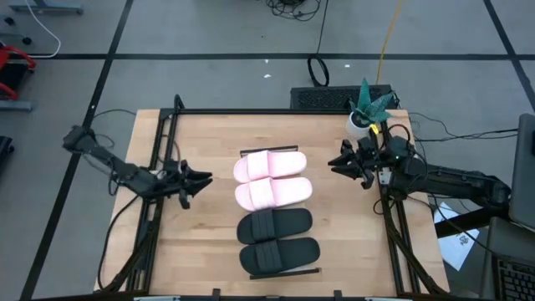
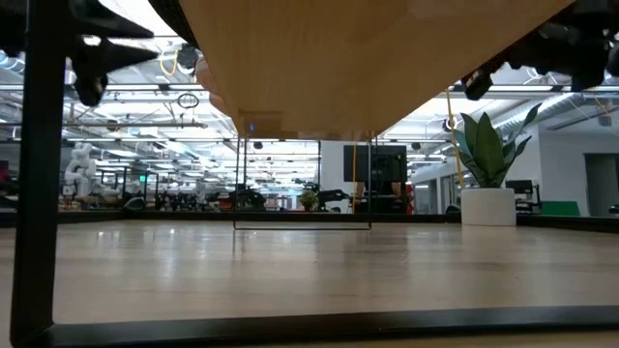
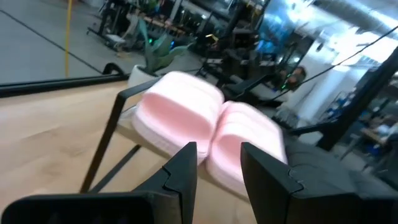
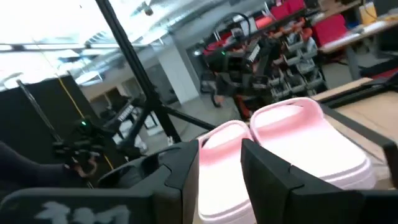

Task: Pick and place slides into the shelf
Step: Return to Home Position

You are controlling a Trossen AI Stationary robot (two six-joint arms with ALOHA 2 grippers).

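Observation:
Four slides lie side by side on the shelf point(image 1: 269, 152) at the table's middle. The two pale pink ones point(image 1: 269, 165) point(image 1: 274, 194) are at the far end and the two matte black ones point(image 1: 276, 224) point(image 1: 280, 255) at the near end. Each rests on its sole. My left gripper point(image 1: 199, 182) is open and empty, to the left of the pink pair and pointing at it point(image 3: 180, 106). My right gripper point(image 1: 341, 165) is open and empty, to the right of the pink pair, which shows in the right wrist view point(image 4: 305, 143).
A potted plant in a white pot point(image 1: 368, 104) stands at the table's far right corner, just behind my right arm. Dark metal frame rails point(image 1: 163, 167) point(image 1: 393, 226) run along the table's left and right sides. Bare wood lies between each gripper and the shelf.

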